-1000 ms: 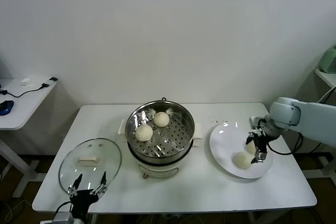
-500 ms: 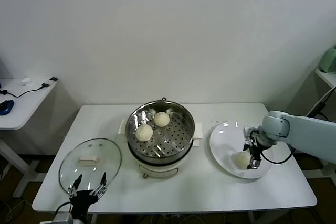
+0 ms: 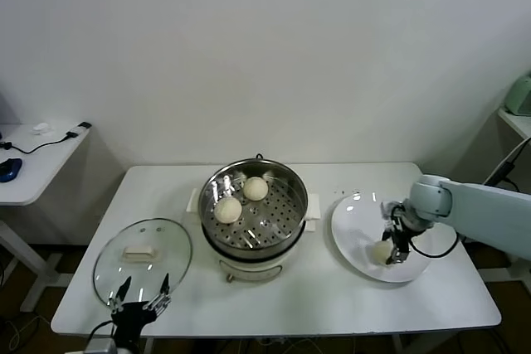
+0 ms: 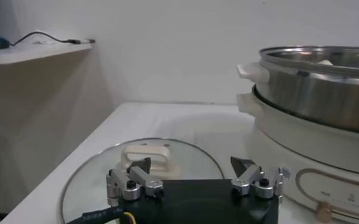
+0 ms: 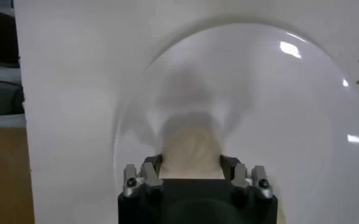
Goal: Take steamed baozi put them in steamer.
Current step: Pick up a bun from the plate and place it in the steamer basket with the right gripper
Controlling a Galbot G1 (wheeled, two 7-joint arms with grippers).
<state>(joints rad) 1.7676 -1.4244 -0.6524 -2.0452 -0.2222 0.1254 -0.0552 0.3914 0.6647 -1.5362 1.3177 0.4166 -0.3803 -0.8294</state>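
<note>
The steamer [image 3: 280, 215] stands mid-table on its white base and holds two baozi, one [image 3: 255, 188] at the back and one [image 3: 227, 209] at the left of the perforated tray. My right gripper [image 3: 390, 248] is low over the white plate [image 3: 355, 220], closing on a third baozi [image 3: 380, 251], which still rests on the plate. In the right wrist view this baozi [image 5: 190, 149] fills the gap between the fingers of the gripper [image 5: 190, 165]. The fourth baozi is not visible. My left gripper [image 3: 139, 294] is parked open at the front left edge.
The glass lid [image 3: 143, 259] with its white handle lies flat on the table, left of the steamer. In the left wrist view the open left gripper [image 4: 191, 167] hovers just before the lid [image 4: 185, 152], with the steamer [image 4: 313, 85] beyond. A side table stands far left.
My right gripper moved down and slightly left over the plate and settled around the front baozi. The left arm has not moved.
</note>
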